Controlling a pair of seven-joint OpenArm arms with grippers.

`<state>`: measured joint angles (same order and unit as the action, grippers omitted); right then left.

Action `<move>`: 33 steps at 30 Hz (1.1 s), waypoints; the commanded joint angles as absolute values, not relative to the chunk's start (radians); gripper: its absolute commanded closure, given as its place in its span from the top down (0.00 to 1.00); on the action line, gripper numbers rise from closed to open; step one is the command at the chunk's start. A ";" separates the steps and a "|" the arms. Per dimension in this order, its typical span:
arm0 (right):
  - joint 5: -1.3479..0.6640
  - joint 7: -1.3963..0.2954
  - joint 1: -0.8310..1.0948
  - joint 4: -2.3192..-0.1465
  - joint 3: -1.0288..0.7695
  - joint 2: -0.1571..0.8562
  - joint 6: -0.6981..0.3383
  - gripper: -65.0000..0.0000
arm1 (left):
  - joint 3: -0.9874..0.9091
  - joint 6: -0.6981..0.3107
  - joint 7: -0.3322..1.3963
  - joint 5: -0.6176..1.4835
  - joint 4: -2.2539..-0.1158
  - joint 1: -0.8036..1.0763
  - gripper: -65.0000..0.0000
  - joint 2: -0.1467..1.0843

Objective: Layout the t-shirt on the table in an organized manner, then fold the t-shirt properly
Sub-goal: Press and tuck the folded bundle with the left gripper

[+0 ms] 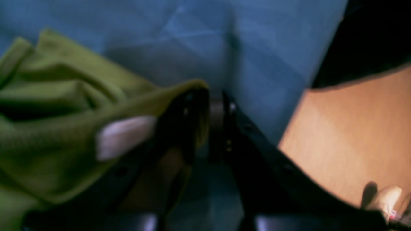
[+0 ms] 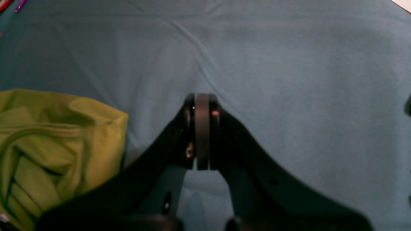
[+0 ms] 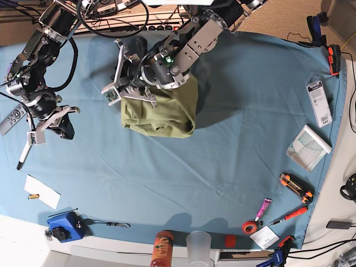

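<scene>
The wide table [image 3: 233,167], covered in a smooth teal-blue cloth, fills the base view. Tools lie scattered along its right and near edges, and the middle is bare.

The plain olive-green cotton t-shirt [image 3: 161,111] sits toward the far side, a little left of centre. It is bunched in a rumpled heap rather than spread flat, so it has no clear long axis yet.

The left gripper [image 1: 215,106] is at the far left top of that heap. Its jaws are nearly closed, with a fold of green fabric pinched between them, and a small white tag [image 1: 123,136] shows just beside the jaw.

The right gripper [image 2: 202,106] hovers over bare cloth near the table's left edge, jaws pressed together on nothing. From its wrist view the shirt lies off to its lower left, apart from the pads.

My judgement is that spreading depends on this gap. The left arm already has the shirt, while the right must cross rightward to reach a second edge.
</scene>
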<state>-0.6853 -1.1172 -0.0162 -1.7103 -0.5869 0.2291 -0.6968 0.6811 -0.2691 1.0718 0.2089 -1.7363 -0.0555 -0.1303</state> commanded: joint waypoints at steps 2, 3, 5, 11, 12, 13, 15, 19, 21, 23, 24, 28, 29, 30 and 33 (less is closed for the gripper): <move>-0.710 -1.092 -0.030 -1.728 -0.590 0.244 -0.698 0.00 | 0.684 -0.245 1.095 0.220 -1.853 -0.097 0.09 -0.157; -0.710 -1.091 -0.030 -1.728 -0.590 0.244 -0.698 0.00 | 0.684 -0.244 1.097 0.205 -1.897 -0.099 0.09 -0.157; -0.710 -1.091 -0.031 -1.728 -0.590 0.244 -0.698 0.00 | 0.684 -0.245 1.065 0.164 -1.962 -0.096 0.09 -0.157; -0.710 -1.092 -0.030 -1.728 -0.590 0.244 -0.698 0.00 | 0.684 -0.102 1.047 -0.179 -1.983 -0.094 0.08 -0.149; -0.710 -1.092 -0.030 -1.728 -0.590 0.244 -0.698 0.00 | 0.684 -0.054 1.048 -0.247 -1.983 -0.094 0.08 -0.140; -0.710 -1.092 -0.030 -1.728 -0.590 0.244 -0.698 0.00 | 0.684 -0.004 1.047 -0.305 -1.983 -0.095 0.08 -0.128; -0.710 -1.092 -0.030 -1.728 -0.590 0.244 -0.698 0.00 | 0.684 0.076 1.050 -0.406 -1.983 -0.094 0.08 -0.106; -0.710 -1.092 -0.030 -1.728 -0.590 0.244 -0.698 0.00 | 0.684 0.149 1.097 -0.414 -1.972 -0.088 0.08 -0.047; -0.710 -1.092 -0.030 -1.728 -0.590 0.244 -0.698 0.00 | 0.684 0.137 1.090 -0.344 -1.959 -0.060 0.08 -0.028; -0.711 -1.092 -0.030 -1.728 -0.590 0.244 -0.698 0.00 | 0.684 0.107 1.060 -0.276 -1.956 -0.022 0.08 -0.028; -0.712 -1.092 -0.030 -1.728 -0.590 0.244 -0.698 0.00 | 0.685 0.101 1.017 -0.247 -1.956 -0.003 0.08 -0.028; -0.719 -1.093 -0.030 -1.728 -0.590 0.244 -0.698 0.00 | 0.684 0.058 0.855 -0.175 -1.884 0.030 0.00 -0.029; -0.719 -1.097 -0.030 -1.728 -0.590 0.244 -0.698 0.00 | 0.684 0.055 0.853 -0.175 -1.834 0.022 0.00 -0.033; -0.719 -1.104 -0.030 -1.728 -0.590 0.244 -0.698 0.00 | 0.684 0.055 0.850 -0.179 -1.775 0.009 0.00 -0.038; -0.737 -1.121 -0.030 -1.728 -0.590 0.244 -0.698 0.00 | 0.684 0.056 0.830 -0.191 -1.601 -0.049 0.00 -0.060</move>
<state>-0.7078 -1.1450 -0.0166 -1.7103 -0.5873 0.2295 -0.6968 0.6857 0.0547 0.8127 -0.1879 -1.5921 -0.0330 -0.0441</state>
